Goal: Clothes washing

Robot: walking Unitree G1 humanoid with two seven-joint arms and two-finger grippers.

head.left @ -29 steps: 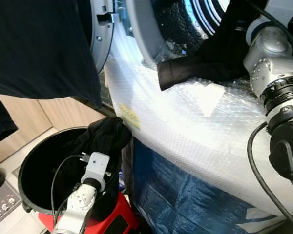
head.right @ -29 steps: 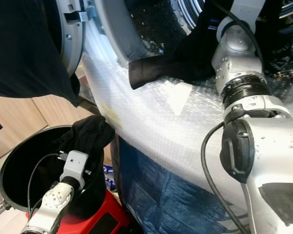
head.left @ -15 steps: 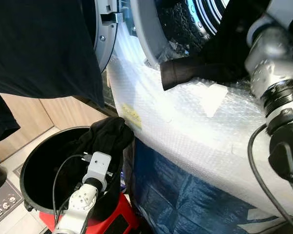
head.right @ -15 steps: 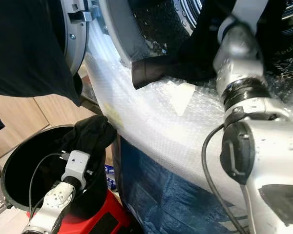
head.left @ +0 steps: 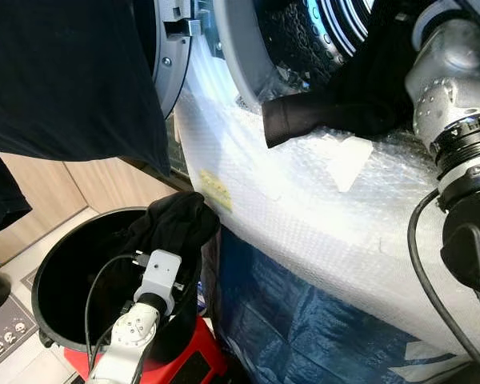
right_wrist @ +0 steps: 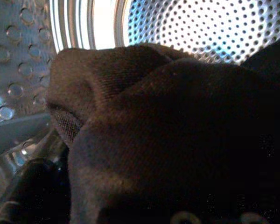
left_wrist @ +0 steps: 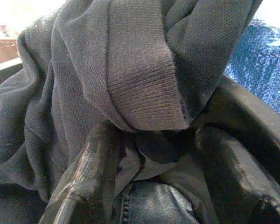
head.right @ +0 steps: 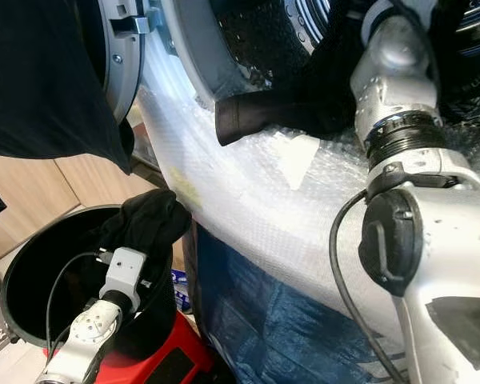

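Reaching up into the open washing machine (head.left: 248, 48), the right arm (head.right: 400, 120) stretched over the front of the machine, which was wrapped in bubble wrap (head.left: 328, 216), and its wrist disappeared among dark cloth at the drum's mouth. A black garment (head.left: 336, 104) hung out of that opening, with one sleeve end lying on the bubble wrap just below the door rim. In the right wrist view the same dark cloth (right_wrist: 177, 140) lay bunched right in front of the camera, with the perforated steel drum (right_wrist: 200, 28) shining behind it; whether the right gripper's fingers were spread or pressed together could not be told, since the cloth covered them. Lower down, the left arm (head.left: 140, 320) pointed into a round black basket (head.left: 48, 280) that stood on the floor beside the machine, above something red (head.left: 192, 364). A second dark garment (head.left: 176, 224) was heaped over the basket's far rim, touching the wrapped front of the machine. In the left wrist view the left gripper (left_wrist: 154, 158) had its two black fingers (left_wrist: 93, 163) spread apart on either side of a folded hem of that grey-black knit cloth (left_wrist: 130, 70), pressed into the pile without closing on it, and a strip of blue denim (left_wrist: 149, 205) showed beneath. A large dark cloth (head.left: 64, 72) hung at the upper left, in front of the machine's open door.
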